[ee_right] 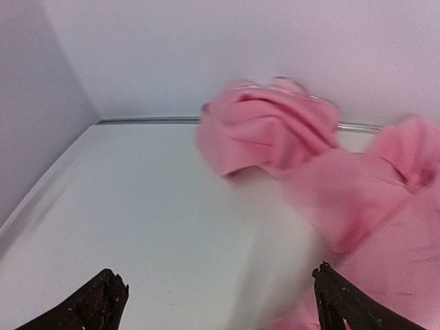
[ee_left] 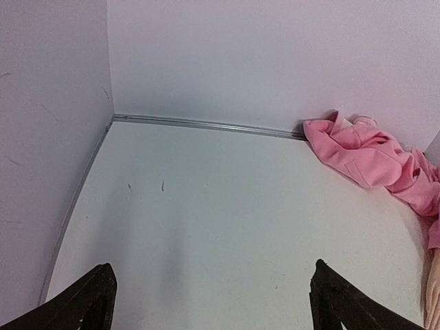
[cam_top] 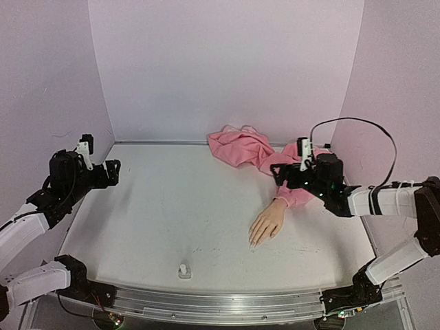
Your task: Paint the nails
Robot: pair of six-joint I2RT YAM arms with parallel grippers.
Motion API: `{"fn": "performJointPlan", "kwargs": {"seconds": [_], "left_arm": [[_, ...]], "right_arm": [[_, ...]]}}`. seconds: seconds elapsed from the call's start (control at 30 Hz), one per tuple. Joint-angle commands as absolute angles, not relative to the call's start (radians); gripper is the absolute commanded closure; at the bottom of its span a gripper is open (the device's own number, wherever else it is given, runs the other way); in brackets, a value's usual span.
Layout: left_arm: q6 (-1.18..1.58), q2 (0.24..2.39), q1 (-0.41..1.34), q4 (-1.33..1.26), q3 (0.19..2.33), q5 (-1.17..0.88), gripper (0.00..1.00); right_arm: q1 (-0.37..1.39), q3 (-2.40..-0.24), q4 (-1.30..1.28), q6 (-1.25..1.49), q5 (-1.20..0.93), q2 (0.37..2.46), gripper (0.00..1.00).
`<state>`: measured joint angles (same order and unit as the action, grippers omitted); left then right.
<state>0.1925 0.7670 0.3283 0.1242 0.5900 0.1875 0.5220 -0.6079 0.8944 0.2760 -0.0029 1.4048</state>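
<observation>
The mannequin hand (cam_top: 268, 225) lies flat on the white bench (cam_top: 158, 213), right of the middle, fingers pointing toward the near edge; its nails (cam_top: 253, 242) are too small to make out clearly; its pink hoodie sleeve (cam_top: 240, 150) trails to the far wall. The right pincer (cam_top: 280, 176) hangs over the sleeve just beyond the wrist, jaws spread wide and empty; the left pincer (cam_top: 112, 172) hovers at the far left, well apart from the hand, jaws likewise wide apart; a tiny white-capped bottle (cam_top: 184, 269) stands by the near edge.
</observation>
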Motion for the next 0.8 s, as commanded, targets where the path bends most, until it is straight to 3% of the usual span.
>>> {"fn": "performJointPlan", "kwargs": {"seconds": [0.0,0.1,0.27,0.6,0.77], "left_arm": [[0.169,0.742,0.235,0.098,0.657,0.124,0.00],[0.170,0.738,0.203,0.084,0.615,0.170,0.00],[0.163,0.626,0.202,-0.051,0.450,0.180,0.01],[0.142,0.642,0.202,-0.072,0.476,0.160,0.00],[0.149,0.647,0.202,-0.072,0.474,0.159,0.01]], "right_arm": [[0.314,-0.602,0.692,0.351,0.085,1.250,0.02],[0.197,-0.561,0.623,0.330,0.132,1.167,0.02],[0.182,-0.477,0.585,0.308,0.272,0.991,0.02],[0.182,-0.521,0.617,0.289,0.195,0.988,0.02],[0.182,-0.461,0.660,0.267,0.178,0.882,0.02]]}}
